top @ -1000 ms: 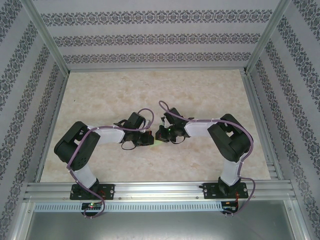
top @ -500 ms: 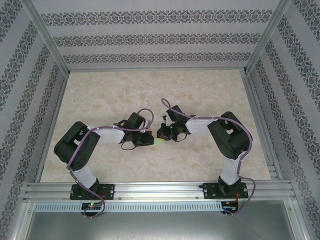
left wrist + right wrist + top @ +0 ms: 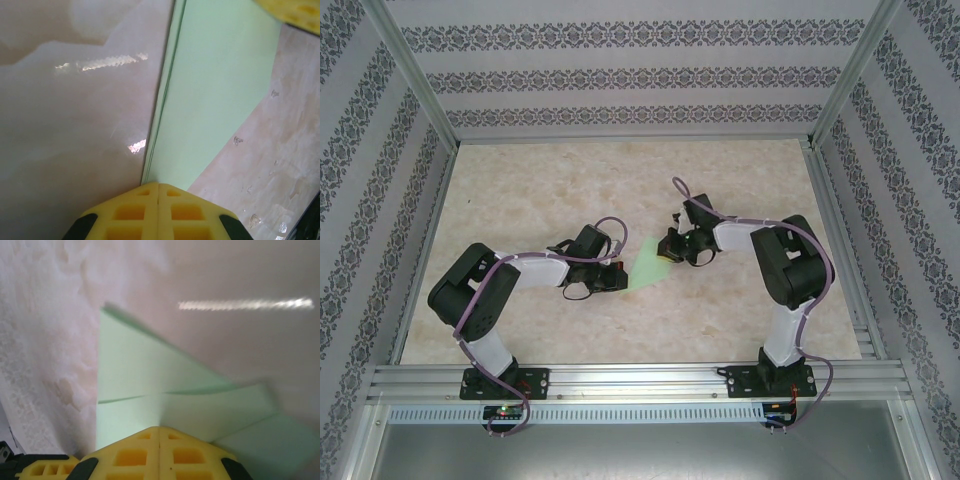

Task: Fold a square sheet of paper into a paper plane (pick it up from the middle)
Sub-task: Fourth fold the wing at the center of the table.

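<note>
**Paper partly folded, both grippers closed at its ends**

We see the paper (image 3: 648, 268) lying flat on the table (image 3: 570, 180), between the two grippers. It is already a pale green wedge, not a square.

- The left gripper (image 3: 618, 280) sits at the paper's narrow near-left tip. In the left wrist view its yellow pads (image 3: 132, 212) are pressed together with no gap, and the paper's long edge runs right up to them.
- That long edge shows several stacked layers, so more than one fold is in.
- The right gripper (image 3: 668, 252) is at the paper's wide far-right end. In the right wrist view its pads (image 3: 187, 455) are also together, and the paper runs under them.
- We cannot tell whether either gripper pinches a layer or just presses down on the paper.
- The right wrist view shows overlapping flaps with a crease line across the paper, blurred on the right.

Progress, our judgement: about mid-task. The early folds look done and the shape tapers. It is wider than a slim dart, so the final narrowing or wing folds and the sharpening of the creases likely remain.
</note>
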Controlling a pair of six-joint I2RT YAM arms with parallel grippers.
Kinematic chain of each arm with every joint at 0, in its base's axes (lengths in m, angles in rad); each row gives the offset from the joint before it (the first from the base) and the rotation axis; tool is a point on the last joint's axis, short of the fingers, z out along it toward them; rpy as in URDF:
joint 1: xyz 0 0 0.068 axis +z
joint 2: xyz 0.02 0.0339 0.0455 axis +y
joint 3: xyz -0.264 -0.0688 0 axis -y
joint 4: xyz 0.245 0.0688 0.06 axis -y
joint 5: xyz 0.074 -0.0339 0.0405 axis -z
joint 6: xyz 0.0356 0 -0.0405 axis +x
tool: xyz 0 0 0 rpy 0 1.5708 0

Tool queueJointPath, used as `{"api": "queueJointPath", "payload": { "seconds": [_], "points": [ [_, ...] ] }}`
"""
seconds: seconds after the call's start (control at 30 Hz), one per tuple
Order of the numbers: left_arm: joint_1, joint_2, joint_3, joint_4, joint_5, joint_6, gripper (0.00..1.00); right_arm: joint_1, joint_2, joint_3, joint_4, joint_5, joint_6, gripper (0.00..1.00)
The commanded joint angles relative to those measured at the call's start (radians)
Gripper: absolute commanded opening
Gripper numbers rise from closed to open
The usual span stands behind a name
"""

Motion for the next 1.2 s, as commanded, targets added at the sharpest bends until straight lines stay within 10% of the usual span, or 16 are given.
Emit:
{"api": "queueJointPath", "payload": {
  "seconds": [0.0, 0.5, 1.17],
  "points": [
    [0.01, 0.045, -0.044, -0.154, -0.053, 0.002, 0.0, -0.078, 0.056, 0.029, 0.024, 0.136, -0.031, 0.0],
    [0.009, 0.046, -0.031, -0.148, -0.044, 0.008, 0.0, -0.149, -0.042, 0.096, -0.04, 0.121, -0.061, 0.02],
    [0.01, 0.043, -0.015, -0.145, -0.037, 0.016, 0.0, 0.199, -0.025, -0.009, 0.075, 0.097, 0.09, 0.04]
  ]
}}
